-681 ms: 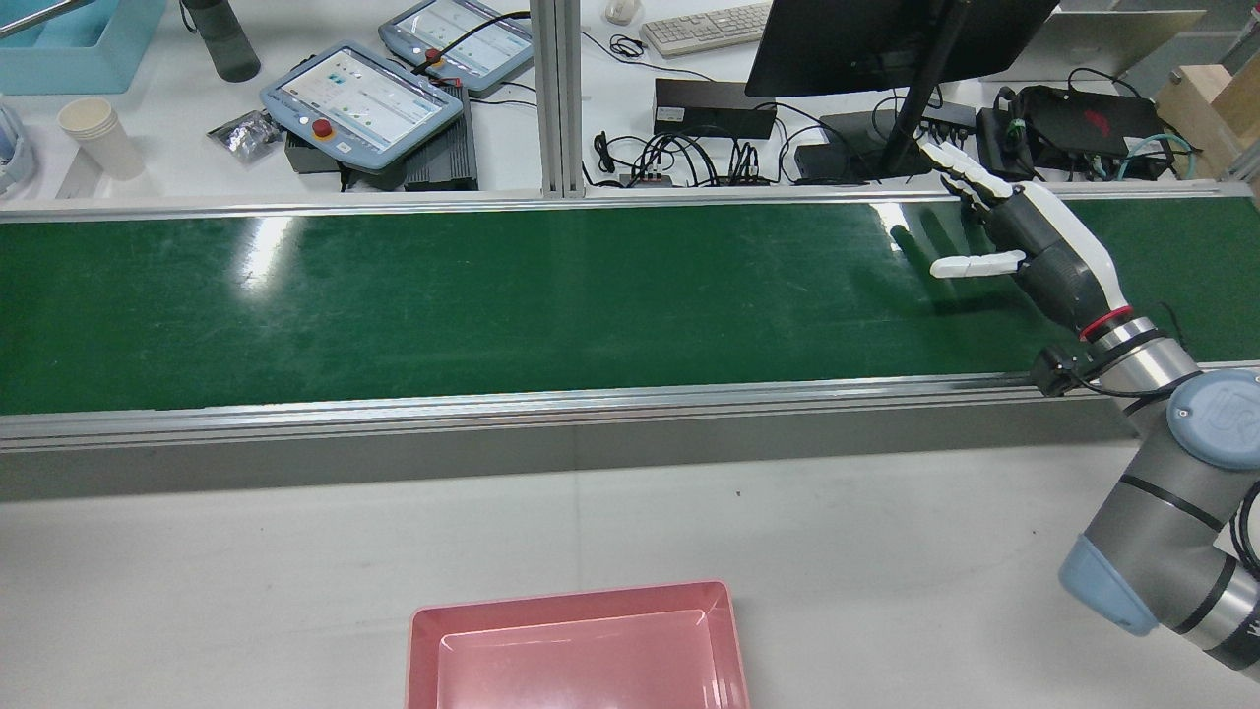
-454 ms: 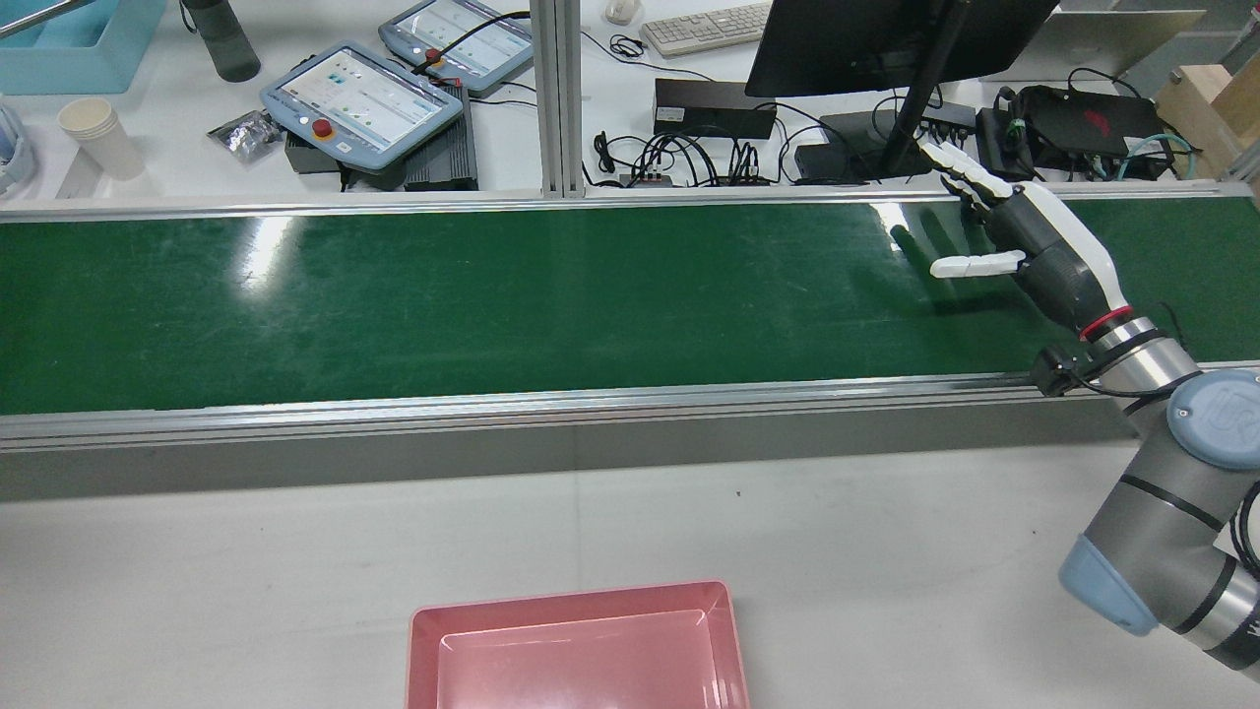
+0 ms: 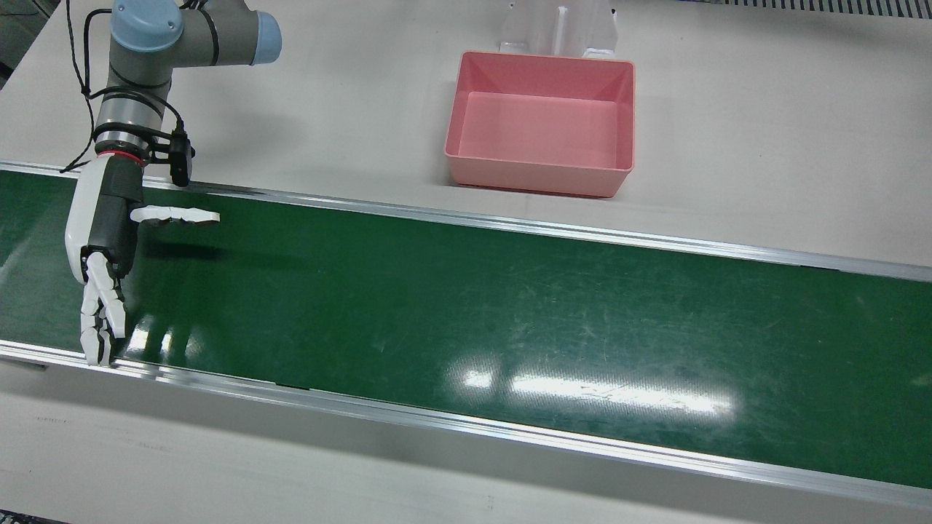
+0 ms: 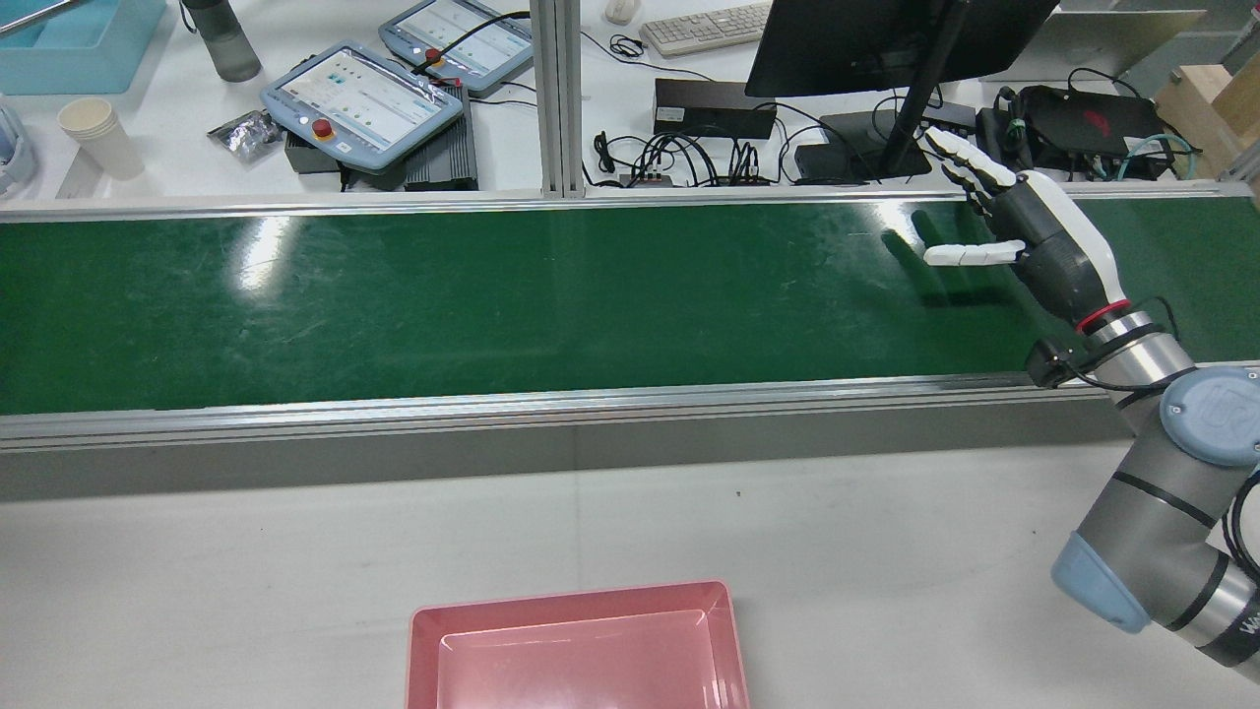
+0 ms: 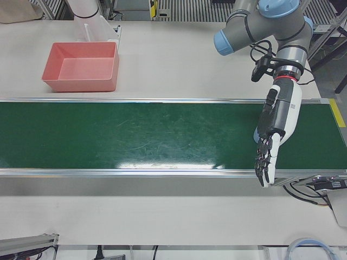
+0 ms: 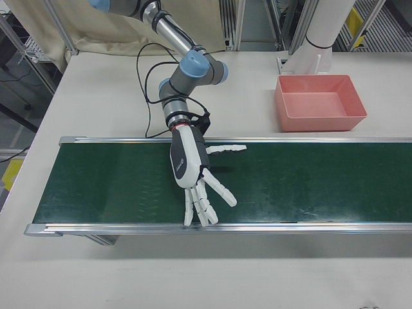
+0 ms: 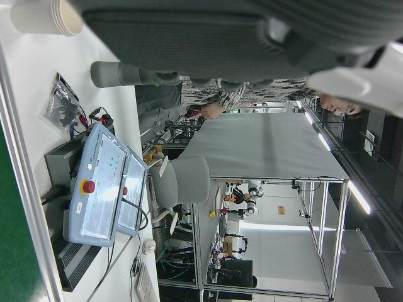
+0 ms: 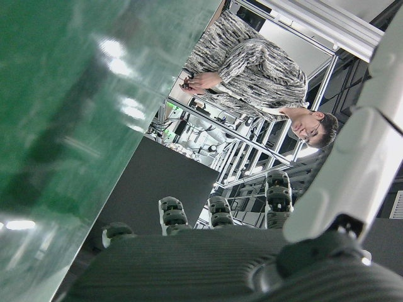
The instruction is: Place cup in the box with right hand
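No cup shows on the green conveyor belt [image 3: 510, 306] in any view. The pink box [image 3: 535, 178] is empty and stands on the white table on the robot's side of the belt; it also shows in the rear view [image 4: 425, 650] and the right-front view [image 6: 322, 122]. My right hand [image 3: 102, 240] is open over the belt near its end, fingers stretched toward the operators' side, thumb out sideways [image 4: 1029, 236] [image 6: 190, 164]. My left hand [image 5: 274, 127] is open and empty over the other end of the belt.
A stack of paper cups [image 4: 94, 133] stands on the operators' desk beyond the belt, with teach pendants [image 4: 359, 98], a keyboard, a monitor and cables. Aluminium rails [image 4: 591, 399] edge the belt. A post [image 4: 556, 98] stands at the far rail.
My right hand has shifted slightly farther across the belt toward the operators' side, still open. Nothing else has moved.
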